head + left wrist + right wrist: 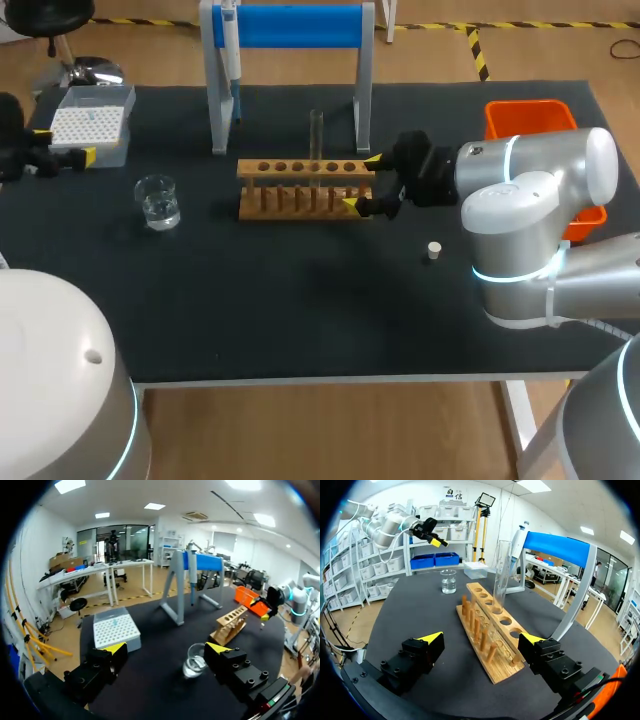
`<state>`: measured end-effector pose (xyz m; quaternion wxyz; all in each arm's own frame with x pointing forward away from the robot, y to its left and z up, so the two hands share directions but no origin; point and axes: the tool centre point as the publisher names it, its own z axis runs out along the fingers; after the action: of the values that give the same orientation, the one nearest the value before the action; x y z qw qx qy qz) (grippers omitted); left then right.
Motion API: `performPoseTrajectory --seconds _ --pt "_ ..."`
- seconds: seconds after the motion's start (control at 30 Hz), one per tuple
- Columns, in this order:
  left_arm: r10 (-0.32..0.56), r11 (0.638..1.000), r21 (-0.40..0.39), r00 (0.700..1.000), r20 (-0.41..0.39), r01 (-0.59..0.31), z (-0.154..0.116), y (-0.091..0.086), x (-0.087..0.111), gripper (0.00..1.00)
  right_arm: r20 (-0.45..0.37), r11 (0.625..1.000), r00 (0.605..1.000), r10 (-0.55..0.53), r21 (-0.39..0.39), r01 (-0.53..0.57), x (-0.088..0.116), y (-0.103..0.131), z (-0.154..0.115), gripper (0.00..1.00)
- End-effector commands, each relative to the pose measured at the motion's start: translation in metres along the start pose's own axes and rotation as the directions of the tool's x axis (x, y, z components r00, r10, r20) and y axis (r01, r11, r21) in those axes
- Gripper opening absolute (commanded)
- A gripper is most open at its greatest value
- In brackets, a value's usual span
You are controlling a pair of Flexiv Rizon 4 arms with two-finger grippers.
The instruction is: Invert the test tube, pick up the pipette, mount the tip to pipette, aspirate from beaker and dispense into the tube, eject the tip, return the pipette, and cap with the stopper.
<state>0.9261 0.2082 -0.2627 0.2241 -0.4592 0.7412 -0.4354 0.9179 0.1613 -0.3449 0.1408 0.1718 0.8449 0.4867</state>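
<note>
A wooden rack (300,186) lies mid-table with a clear test tube (316,138) standing in one of its holes. My right gripper (365,183) is open at the rack's right end; in the right wrist view the rack (490,635) runs between the fingers, with the tube (501,577) ahead. The pipette (230,50) hangs on the blue-topped stand (288,28). Left of the rack sits a glass beaker (158,202), and a small white stopper (433,250) lies right of it. My left gripper (62,146) is open at the far left by the tip box (90,125), with the beaker (195,662) just ahead.
An orange bin (530,118) stands at the back right, behind my right arm. The stand's legs (218,110) rise just behind the rack. In the left wrist view the tip box (116,630) is beside the left finger.
</note>
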Motion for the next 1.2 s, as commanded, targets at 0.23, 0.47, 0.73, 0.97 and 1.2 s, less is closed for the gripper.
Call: performPoseTrajectory --seconds 0.23,0.47,0.73,0.97,1.2 --pt "-0.037 0.999 0.028 0.997 0.067 0.035 -0.022 0.005 -0.020 1.00 0.000 1.000 1.000 0.000 -0.001 0.000 0.000 -0.001 0.000 1.00" --pt "-0.037 0.999 0.028 0.997 0.067 0.035 -0.022 0.005 -0.020 1.00 0.000 1.000 1.000 0.000 -0.001 0.000 0.000 -0.001 0.000 1.00" --pt "-0.037 0.999 0.028 0.997 0.067 0.035 -0.022 0.005 -0.020 1.00 0.000 1.000 1.000 0.000 -0.001 0.000 0.000 -0.001 0.000 1.00" --pt "-0.037 0.999 0.028 0.997 0.067 0.035 -0.022 0.005 -0.020 1.00 0.000 1.000 1.000 0.000 -0.001 0.000 0.000 -0.001 0.000 1.00" --pt "-0.037 0.999 0.028 0.997 0.067 0.035 -0.022 0.005 -0.020 1.00 0.000 1.000 1.000 0.000 -0.001 0.000 0.000 -0.001 0.000 1.00"
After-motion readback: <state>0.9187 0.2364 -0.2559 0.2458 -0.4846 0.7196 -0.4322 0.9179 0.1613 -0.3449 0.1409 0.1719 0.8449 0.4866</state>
